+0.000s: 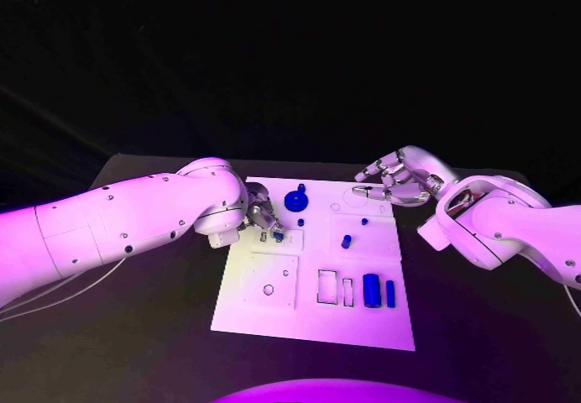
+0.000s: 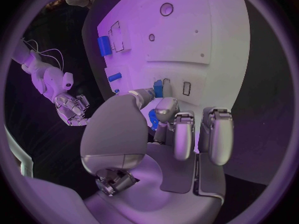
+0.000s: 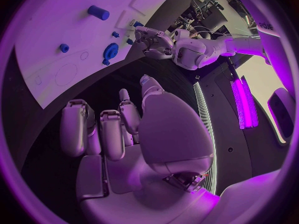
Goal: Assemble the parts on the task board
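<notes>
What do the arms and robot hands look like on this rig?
Two glossy white arms with rounded shells, bulbous joints and small dark screw dots; thin pale cables trail under the left one. Each ends in a silver metallic many-fingered robot hand: the left robot hand and the right robot hand, with smooth grey palm plates and segmented fingers.

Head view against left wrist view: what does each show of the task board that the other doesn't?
Head view alone: the round blue part at the board's far end. Both: the right hand, holding nothing, over the task board's far right corner, and a small blue part close against the left hand's fingertips; whether they pinch it is unclear. Also in both: the blue block near the rectangular slots.
</notes>
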Controlling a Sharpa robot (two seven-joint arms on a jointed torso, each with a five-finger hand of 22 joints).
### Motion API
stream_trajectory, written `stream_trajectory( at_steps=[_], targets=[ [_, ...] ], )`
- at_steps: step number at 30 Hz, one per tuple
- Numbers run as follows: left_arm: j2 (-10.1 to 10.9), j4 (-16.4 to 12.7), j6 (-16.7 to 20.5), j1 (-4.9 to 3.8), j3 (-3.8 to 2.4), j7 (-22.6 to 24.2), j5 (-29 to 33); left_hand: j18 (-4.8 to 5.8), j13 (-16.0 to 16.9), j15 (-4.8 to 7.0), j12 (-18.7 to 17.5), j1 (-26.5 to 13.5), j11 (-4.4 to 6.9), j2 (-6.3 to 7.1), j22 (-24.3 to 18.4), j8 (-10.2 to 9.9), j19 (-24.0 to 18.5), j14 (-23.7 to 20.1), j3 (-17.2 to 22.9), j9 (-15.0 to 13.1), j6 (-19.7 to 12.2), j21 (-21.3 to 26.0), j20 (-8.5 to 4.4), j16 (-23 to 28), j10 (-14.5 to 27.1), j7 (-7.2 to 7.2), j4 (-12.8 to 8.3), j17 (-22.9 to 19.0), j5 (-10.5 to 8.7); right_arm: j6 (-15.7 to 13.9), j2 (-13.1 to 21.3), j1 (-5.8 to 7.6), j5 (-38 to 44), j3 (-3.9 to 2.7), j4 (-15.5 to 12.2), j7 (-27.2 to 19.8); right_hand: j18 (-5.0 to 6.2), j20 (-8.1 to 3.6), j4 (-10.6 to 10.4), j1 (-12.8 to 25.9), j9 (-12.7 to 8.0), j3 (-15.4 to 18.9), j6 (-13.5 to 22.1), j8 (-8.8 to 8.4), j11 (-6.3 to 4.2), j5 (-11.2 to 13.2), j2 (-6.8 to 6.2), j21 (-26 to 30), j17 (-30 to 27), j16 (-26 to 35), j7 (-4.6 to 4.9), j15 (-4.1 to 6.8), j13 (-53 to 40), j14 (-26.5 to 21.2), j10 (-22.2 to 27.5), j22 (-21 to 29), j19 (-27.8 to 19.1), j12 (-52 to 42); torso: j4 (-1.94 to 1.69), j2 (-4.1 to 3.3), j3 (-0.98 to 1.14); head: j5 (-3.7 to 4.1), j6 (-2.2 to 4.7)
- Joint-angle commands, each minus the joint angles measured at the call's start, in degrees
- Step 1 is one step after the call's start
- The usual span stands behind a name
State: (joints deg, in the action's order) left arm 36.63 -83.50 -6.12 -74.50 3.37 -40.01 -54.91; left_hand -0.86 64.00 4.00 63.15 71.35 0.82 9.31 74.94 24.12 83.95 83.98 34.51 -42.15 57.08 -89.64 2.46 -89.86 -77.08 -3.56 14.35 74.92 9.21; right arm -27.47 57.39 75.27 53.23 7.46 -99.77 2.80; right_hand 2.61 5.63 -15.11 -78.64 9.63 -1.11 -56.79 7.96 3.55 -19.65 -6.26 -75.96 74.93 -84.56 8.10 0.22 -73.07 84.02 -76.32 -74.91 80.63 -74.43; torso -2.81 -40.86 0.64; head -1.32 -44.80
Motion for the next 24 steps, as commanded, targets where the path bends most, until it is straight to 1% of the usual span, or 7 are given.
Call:
stream_trajectory(
  at_steps=[1,6,9,15,24],
  targets=[
    [0.11,-0.70,3.73,0.64,-0.02,-0.77,-3.72,0.86,0.11,0.08,0.22,-0.62,0.15,-0.16,15.06,0.27,6.05,6.02,10.34,-0.11,-0.22,-0.36,-0.34,-0.14,-0.47,0.25,-10.06,15.08,0.57,0.68,0.08,-0.05,0.56,0.00,-0.10,-0.17,1.08,-0.12,-0.07,-0.09,0.07,0.29,0.11,0.22,-0.23,-0.23,0.52,0.26,5.65,0.35,-0.06,0.56,0.05,3.53,0.11,-5.17,-0.18,0.40,-0.08,-0.04,0.00,-0.04,-0.09],
    [0.15,-1.02,4.48,1.58,-0.02,-0.65,-6.47,0.86,0.10,0.09,0.21,-0.68,0.17,-0.13,15.06,0.32,6.05,6.02,10.45,-0.21,-0.20,-0.36,-0.34,-0.14,-0.49,0.27,-10.15,15.08,0.71,0.72,0.11,-0.06,0.57,0.00,-0.14,-0.21,1.08,-0.12,-0.07,-0.09,0.07,0.29,0.11,0.22,-0.23,-0.23,0.52,0.26,5.65,0.35,-0.06,0.56,0.05,3.53,0.11,-5.17,-0.18,0.40,0.03,-0.07,-0.01,-0.19,-0.15],
    [0.13,-1.07,4.69,1.91,-0.01,-0.57,-7.83,0.86,0.09,0.09,0.20,-0.69,0.17,-0.12,15.06,0.32,6.05,6.02,10.47,-0.23,-0.20,-0.36,-0.35,-0.14,-0.49,0.27,-10.17,15.08,0.74,0.76,0.13,-0.06,0.58,0.00,-0.15,-0.22,1.08,-0.13,-0.12,-0.03,0.07,0.32,0.11,0.24,-0.23,-0.25,0.56,0.26,5.69,0.34,-0.06,0.56,0.09,3.54,0.13,-5.18,-0.16,0.43,0.12,-0.05,0.02,-0.33,-0.24],
    [0.12,-1.25,4.51,2.21,0.00,-0.62,-9.28,0.86,0.08,0.09,0.19,-0.69,0.18,-0.11,15.06,0.33,6.05,6.02,10.48,-0.24,-0.19,-0.36,-0.35,-0.14,-0.49,0.27,-10.19,15.08,0.75,0.80,0.18,-0.07,0.59,0.00,-0.16,-0.23,1.08,-0.13,-0.12,-0.03,0.07,0.32,0.11,0.24,-0.23,-0.25,0.56,0.26,5.69,0.34,-0.06,0.56,0.09,3.54,0.13,-5.18,-0.16,0.43,0.14,-0.03,0.02,-0.27,-0.29],
    [0.37,-1.69,3.88,2.31,-0.01,-0.85,-9.42,0.86,0.08,0.12,0.20,-0.72,0.22,-0.08,15.06,0.43,6.05,6.02,10.70,-0.41,-0.12,-0.36,-0.36,-0.14,-0.55,0.31,-10.37,15.08,0.90,0.86,0.17,-0.17,0.60,0.00,-0.14,-0.25,1.08,-0.13,-0.20,0.07,0.07,0.35,0.12,0.27,-0.23,-0.29,0.65,0.27,5.68,0.35,-0.06,0.55,0.07,3.54,0.11,-5.18,-0.15,0.40,0.08,-0.05,0.03,-0.22,-0.39]
  ],
)
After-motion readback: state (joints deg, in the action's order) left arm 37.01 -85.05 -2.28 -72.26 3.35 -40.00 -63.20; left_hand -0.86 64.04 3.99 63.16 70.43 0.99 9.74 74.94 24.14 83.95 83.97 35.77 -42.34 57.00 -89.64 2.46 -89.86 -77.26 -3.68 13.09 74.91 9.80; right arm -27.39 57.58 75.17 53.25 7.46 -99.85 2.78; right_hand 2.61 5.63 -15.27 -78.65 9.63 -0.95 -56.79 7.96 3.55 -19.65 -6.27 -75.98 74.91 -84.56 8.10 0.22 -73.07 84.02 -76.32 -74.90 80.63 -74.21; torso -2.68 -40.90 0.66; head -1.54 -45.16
